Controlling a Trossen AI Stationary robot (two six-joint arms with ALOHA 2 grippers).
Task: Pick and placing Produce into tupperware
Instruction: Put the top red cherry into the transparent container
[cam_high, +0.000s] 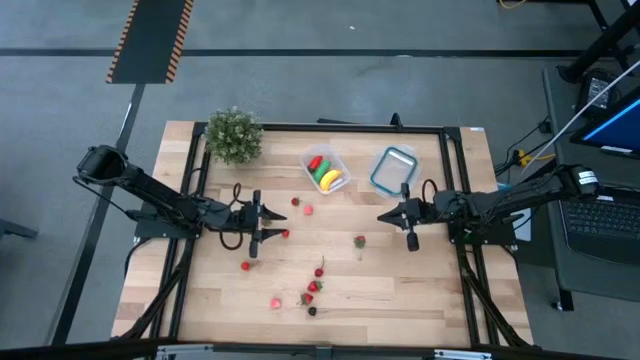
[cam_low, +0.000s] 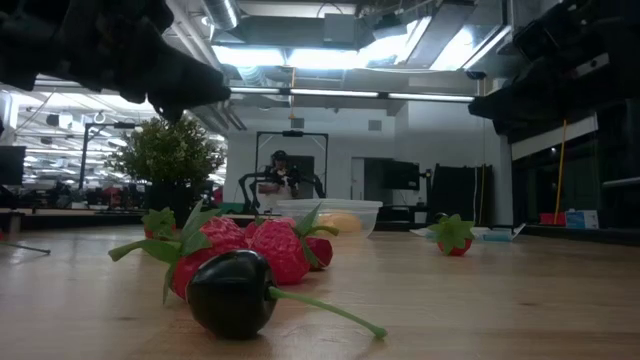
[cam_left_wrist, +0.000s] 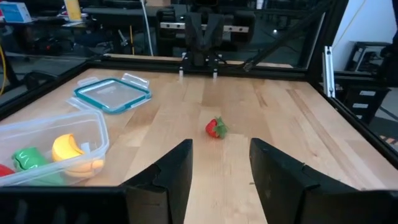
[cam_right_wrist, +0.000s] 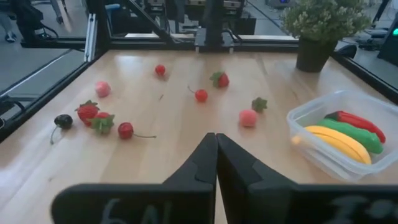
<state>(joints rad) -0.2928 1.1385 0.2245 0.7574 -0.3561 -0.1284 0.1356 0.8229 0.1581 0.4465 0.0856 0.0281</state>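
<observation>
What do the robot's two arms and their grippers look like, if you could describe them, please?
Both arms are dark, nearly black, slim jointed links with black cables looping beside them. The left gripper ends in two broad, flat matte-black fingers with angled tips. The right gripper has the same black wedge-shaped fingers, with faint pale markings on the dark body behind them. From above, each gripper looks compact and cross-shaped.

The light wooden table (cam_high: 400, 290) carries a bushy potted plant (cam_high: 233, 134) at one far corner, a clear tupperware (cam_high: 326, 169) beside a blue-rimmed container (cam_high: 393, 168), and loose produce: a pink fruit (cam_high: 307, 210), a lone strawberry (cam_high: 360, 241), and a cluster of strawberries (cam_high: 313, 287) with a dark cherry (cam_low: 232, 292) near the front edge.
</observation>
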